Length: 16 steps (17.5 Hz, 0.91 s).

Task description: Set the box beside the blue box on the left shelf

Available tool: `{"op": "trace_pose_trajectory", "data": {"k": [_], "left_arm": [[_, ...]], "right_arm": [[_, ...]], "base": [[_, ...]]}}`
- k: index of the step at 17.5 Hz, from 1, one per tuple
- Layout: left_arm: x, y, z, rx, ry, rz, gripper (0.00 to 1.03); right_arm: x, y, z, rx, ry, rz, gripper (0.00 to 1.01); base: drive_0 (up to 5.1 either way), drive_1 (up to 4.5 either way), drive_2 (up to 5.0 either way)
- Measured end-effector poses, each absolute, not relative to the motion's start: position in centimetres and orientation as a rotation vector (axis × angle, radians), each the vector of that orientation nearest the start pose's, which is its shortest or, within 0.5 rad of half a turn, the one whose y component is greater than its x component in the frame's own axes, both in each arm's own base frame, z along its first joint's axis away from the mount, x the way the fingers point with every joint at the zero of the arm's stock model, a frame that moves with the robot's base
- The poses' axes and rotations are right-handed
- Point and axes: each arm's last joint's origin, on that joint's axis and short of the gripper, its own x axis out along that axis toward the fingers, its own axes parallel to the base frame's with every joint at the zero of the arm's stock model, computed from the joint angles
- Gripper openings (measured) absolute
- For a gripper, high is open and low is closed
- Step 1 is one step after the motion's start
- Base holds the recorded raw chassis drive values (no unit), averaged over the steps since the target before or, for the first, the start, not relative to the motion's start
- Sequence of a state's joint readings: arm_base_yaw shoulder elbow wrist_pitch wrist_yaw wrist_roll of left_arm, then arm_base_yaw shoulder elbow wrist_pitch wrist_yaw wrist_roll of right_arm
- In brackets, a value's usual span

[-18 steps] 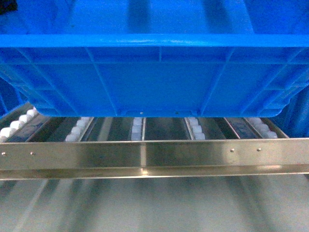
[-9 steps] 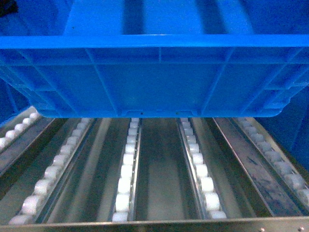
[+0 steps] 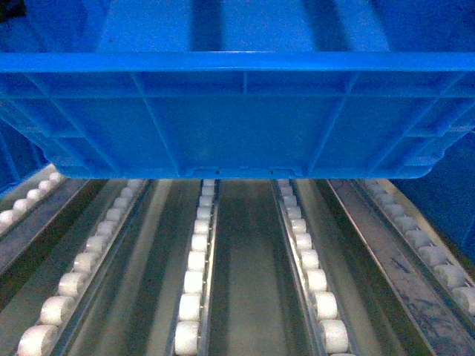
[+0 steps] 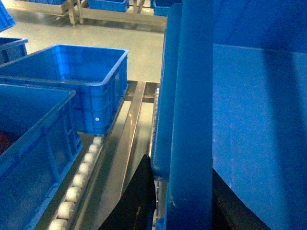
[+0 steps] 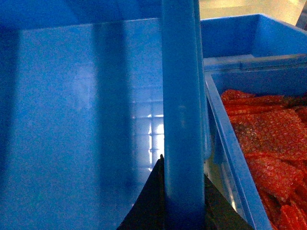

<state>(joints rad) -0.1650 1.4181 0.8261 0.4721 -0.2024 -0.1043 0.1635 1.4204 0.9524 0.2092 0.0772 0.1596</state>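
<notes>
A: Item one, the box (image 3: 237,111). Condition?

B: Large blue plastic crate, rigid, thick rolled rim, ribbed sides, smooth inner walls. I judge it stiff and fairly light while empty, but bulky and slick. Best held at the rim on two opposite sides.

A: Location?

B: Held level above the left shelf (image 3: 256,289), clear of the white rollers (image 3: 194,259), not yet set down.

A: Left gripper (image 4: 144,191)?

B: Dark finger just outside the rim, with the rim standing up between the jaws. It appears clamped on the rim, and the inner finger shows too.

A: Right gripper (image 5: 165,211)?

B: Same entry: dark fingers either side of the rim, closed against it.

A: Neighbours?

B: Left of the left jaws, a blue box (image 4: 72,86) on the rollers. Right of the right jaws, a crate of red packets (image 5: 273,143), near the rim.
</notes>
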Motion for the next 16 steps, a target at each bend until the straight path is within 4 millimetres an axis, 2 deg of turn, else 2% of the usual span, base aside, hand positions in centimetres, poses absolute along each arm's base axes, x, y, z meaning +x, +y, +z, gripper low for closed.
{"op": "trace_pose_trajectory", "data": {"k": [16], "left_arm": [[30.88, -4.55, 26.6, -0.082, 0.116, 0.043, 0.17]], "right_arm": [[31.57, 4.98, 28.28, 0.127, 0.263, 0.065, 0.09]], "base": [[0.0, 0.0, 0.0]]}}
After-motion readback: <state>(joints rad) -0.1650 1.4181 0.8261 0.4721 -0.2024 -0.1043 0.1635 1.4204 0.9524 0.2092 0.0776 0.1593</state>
